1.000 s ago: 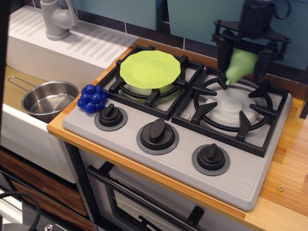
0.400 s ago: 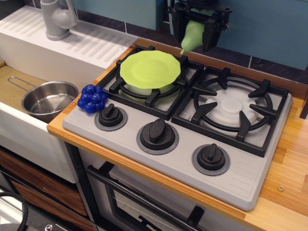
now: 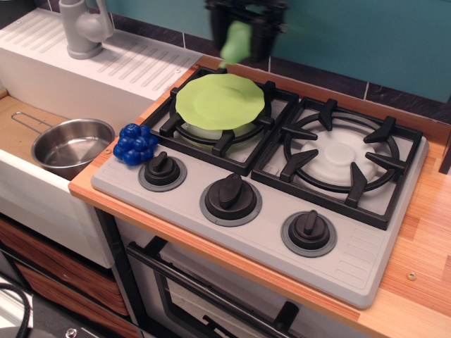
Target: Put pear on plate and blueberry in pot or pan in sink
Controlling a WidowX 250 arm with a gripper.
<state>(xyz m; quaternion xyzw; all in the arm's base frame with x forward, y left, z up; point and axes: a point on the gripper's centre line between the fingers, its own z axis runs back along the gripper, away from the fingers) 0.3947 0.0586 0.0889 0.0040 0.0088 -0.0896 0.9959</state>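
Note:
My gripper (image 3: 238, 42) is shut on the light-green pear (image 3: 235, 44) and holds it in the air, neck down, just above the far edge of the lime-green plate (image 3: 220, 101). The plate rests on the left stove burner. The blueberry (image 3: 134, 144), a deep-blue cluster, lies on the stove's front left corner beside a knob. The shiny steel pot (image 3: 69, 146) with a thin wire handle sits in the sink (image 3: 21, 183) at the left. The gripper image is motion-blurred.
A grey faucet (image 3: 83, 28) stands on the ribbed white drainboard (image 3: 120, 67) behind the sink. The right burner (image 3: 341, 156) and three black knobs (image 3: 231, 192) lie along the stove. A wooden counter (image 3: 430, 232) is at the right.
My gripper has carried the pear leftward from over the right burner to above the far edge of the plate. The plate, blueberry and pot have not moved.

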